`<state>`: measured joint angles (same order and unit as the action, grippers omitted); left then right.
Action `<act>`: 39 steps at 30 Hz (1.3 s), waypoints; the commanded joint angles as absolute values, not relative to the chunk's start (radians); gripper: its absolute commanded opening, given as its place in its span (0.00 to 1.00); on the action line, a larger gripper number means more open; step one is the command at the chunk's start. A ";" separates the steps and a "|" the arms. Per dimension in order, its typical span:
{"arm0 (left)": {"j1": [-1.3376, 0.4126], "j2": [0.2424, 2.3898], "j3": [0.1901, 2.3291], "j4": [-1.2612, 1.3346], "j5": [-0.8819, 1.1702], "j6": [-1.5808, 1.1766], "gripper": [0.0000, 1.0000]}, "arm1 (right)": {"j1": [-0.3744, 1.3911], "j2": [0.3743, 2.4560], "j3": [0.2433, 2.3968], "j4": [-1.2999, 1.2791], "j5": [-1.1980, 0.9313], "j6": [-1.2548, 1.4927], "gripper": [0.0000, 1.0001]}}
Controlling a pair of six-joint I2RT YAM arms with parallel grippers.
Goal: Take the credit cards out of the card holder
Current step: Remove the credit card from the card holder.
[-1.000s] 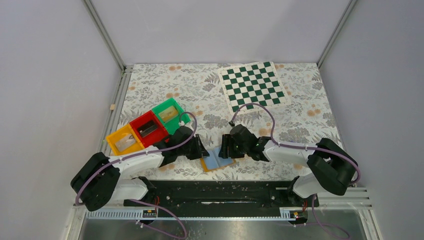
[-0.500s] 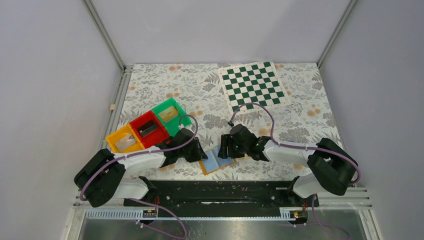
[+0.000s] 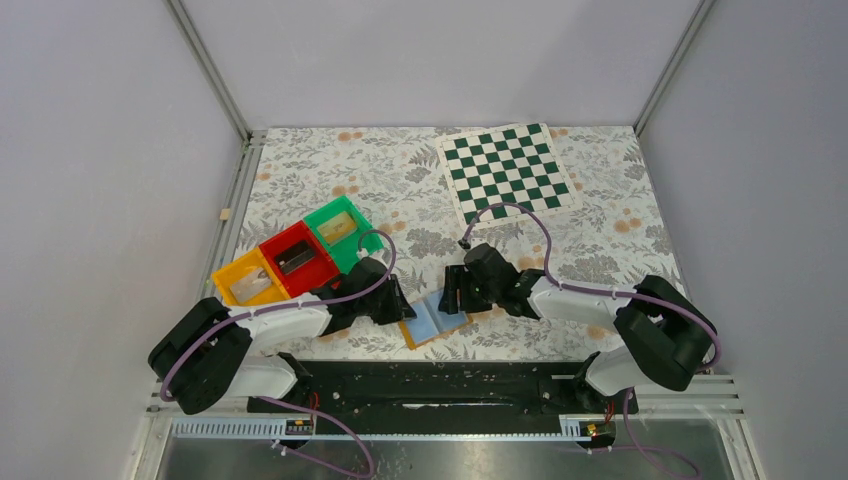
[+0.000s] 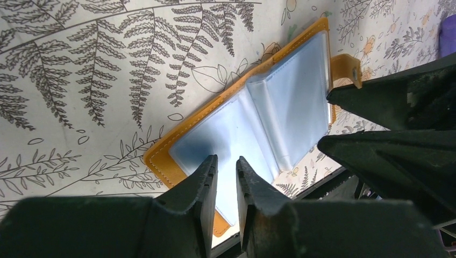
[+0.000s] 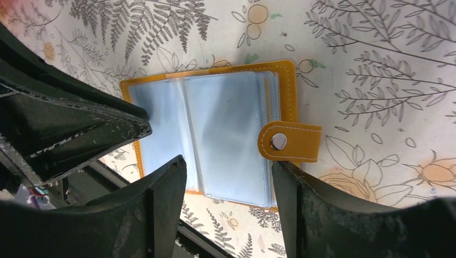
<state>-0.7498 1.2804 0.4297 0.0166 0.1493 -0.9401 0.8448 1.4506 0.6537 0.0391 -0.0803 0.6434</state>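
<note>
- When set against the view a second back: noted left gripper (image 3: 398, 303) drawn slightly toward its base, right gripper (image 3: 453, 292) nudged rightward, card holder (image 3: 432, 320) barely shifted.
- Both arms stretched low, tips facing across the holder.
- Left fingers (image 4: 196, 188) nearly together with a thin gap, over the holder's left edge; nothing seen gripped.
- Right jaws spread wide, straddling the snap-tab side, empty.
- Holder lying open on floral cloth (image 3: 350, 170), clear sleeves up; cards not discernible.
- Orange bin (image 3: 222, 275), red bin (image 3: 272, 245), green bin (image 3: 322, 210) in a row at left, one small item in each.

Card holder (image 5: 215, 137) open flat, clear sleeves up.
</note>
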 commanded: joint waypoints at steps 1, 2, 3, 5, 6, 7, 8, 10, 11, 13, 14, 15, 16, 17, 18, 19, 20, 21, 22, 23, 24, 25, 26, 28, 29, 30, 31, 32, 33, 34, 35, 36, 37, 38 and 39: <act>-0.754 1.286 0.410 0.089 0.161 -0.946 0.20 | 0.835 1.465 0.679 0.093 -0.167 0.648 0.66; -0.753 1.287 0.410 0.094 0.166 -0.950 0.20 | 0.835 1.467 0.673 0.112 -0.189 0.659 0.66; -0.754 1.287 0.411 0.097 0.171 -0.952 0.20 | 0.836 1.468 0.666 0.131 -0.209 0.674 0.66; -0.753 1.289 0.410 0.108 0.180 -0.958 0.20 | 0.835 1.471 0.659 0.171 -0.243 0.700 0.66; -0.754 1.292 0.408 0.114 0.184 -0.959 0.20 | 0.831 1.478 0.657 0.192 -0.273 0.711 0.66; -0.753 1.295 0.405 0.117 0.187 -0.961 0.20 | 0.827 1.482 0.654 0.221 -0.303 0.722 0.66; -0.754 1.299 0.403 0.121 0.190 -0.962 0.20 | 0.824 1.483 0.647 0.249 -0.327 0.739 0.66; -0.754 1.305 0.395 0.130 0.194 -0.965 0.20 | 0.820 1.471 0.634 0.294 -0.355 0.771 0.65; -0.754 1.306 0.393 0.134 0.195 -0.968 0.20 | 0.818 1.463 0.630 0.311 -0.362 0.779 0.65; -0.754 1.307 0.385 0.140 0.197 -0.973 0.20 | 0.818 1.450 0.631 0.321 -0.372 0.787 0.65; -0.754 1.305 0.382 0.144 0.198 -0.975 0.20 | 0.819 1.447 0.634 0.323 -0.378 0.788 0.65; -0.753 1.302 0.380 0.146 0.196 -0.978 0.20 | 0.819 1.445 0.637 0.324 -0.382 0.787 0.65; -0.755 1.298 0.376 0.151 0.196 -0.982 0.20 | 0.819 1.447 0.638 0.327 -0.387 0.789 0.65; -0.753 1.291 0.372 0.155 0.193 -0.988 0.20 | 0.819 1.448 0.639 0.334 -0.394 0.792 0.64; -0.754 1.286 0.370 0.157 0.191 -0.992 0.20 | 0.819 1.452 0.637 0.340 -0.399 0.798 0.64; -0.753 1.275 0.370 0.152 0.189 -0.996 0.20 | 0.819 1.452 0.636 0.346 -0.401 0.802 0.64; -0.754 1.264 0.372 0.138 0.182 -0.998 0.20 | 0.819 1.450 0.634 0.347 -0.399 0.802 0.64; -0.753 1.250 0.376 0.117 0.173 -0.997 0.20 | 0.819 1.446 0.633 0.337 -0.387 0.795 0.64; -0.754 1.226 0.383 0.090 0.161 -0.994 0.20 | 0.818 1.440 0.636 0.314 -0.365 0.782 0.64; -0.755 1.206 0.390 0.055 0.145 -0.989 0.21 | 0.819 1.432 0.640 0.276 -0.336 0.759 0.64; -0.754 1.184 0.400 0.018 0.126 -0.982 0.22 | 0.818 1.419 0.645 0.237 -0.303 0.734 0.64; -0.754 1.156 0.414 -0.025 0.097 -0.975 0.23 | 0.817 1.408 0.650 0.201 -0.272 0.711 0.64; -0.754 1.130 0.423 -0.063 0.077 -0.970 0.23 | 0.815 1.399 0.653 0.169 -0.244 0.688 0.64; -0.754 1.071 0.443 -0.127 0.045 -0.964 0.24 | 0.811 1.384 0.655 0.125 -0.195 0.648 0.65; -0.755 1.044 0.452 -0.146 0.042 -0.963 0.24 | 0.807 1.381 0.656 0.111 -0.177 0.639 0.67; -0.755 1.021 0.461 -0.157 0.044 -0.962 0.24 | 0.802 1.383 0.654 0.104 -0.169 0.628 0.68; -0.755 1.005 0.474 -0.164 0.051 -0.960 0.24 | 0.797 1.387 0.652 0.105 -0.172 0.626 0.69; -0.754 0.999 0.487 -0.169 0.059 -0.959 0.24 | 0.790 1.392 0.648 0.112 -0.185 0.632 0.69; -0.755 1.002 0.501 -0.173 0.070 -0.955 0.24 | 0.788 1.397 0.643 0.132 -0.199 0.637 0.68; -0.755 1.011 0.518 -0.180 0.080 -0.953 0.24 | 0.787 1.401 0.638 0.149 -0.211 0.643 0.68; -0.754 1.025 0.531 -0.188 0.087 -0.950 0.24 | 0.787 1.407 0.634 0.162 -0.221 0.650 0.68; -0.755 1.038 0.541 -0.193 0.093 -0.948 0.24 | 0.787 1.412 0.634 0.172 -0.229 0.656 0.67; -0.754 1.052 0.545 -0.195 0.097 -0.949 0.24 | 0.787 1.416 0.631 0.179 -0.237 0.661 0.67; -0.754 1.065 0.544 -0.192 0.099 -0.950 0.24 | 0.787 1.420 0.629 0.183 -0.240 0.664 0.66; -0.755 1.079 0.537 -0.185 0.102 -0.950 0.24 | 0.787 1.422 0.627 0.187 -0.241 0.668 0.66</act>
<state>-0.7498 1.0374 0.5079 -0.1715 0.0944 -0.9653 0.7914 1.4094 0.6346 0.1490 -0.2295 0.6708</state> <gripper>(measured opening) 0.240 0.668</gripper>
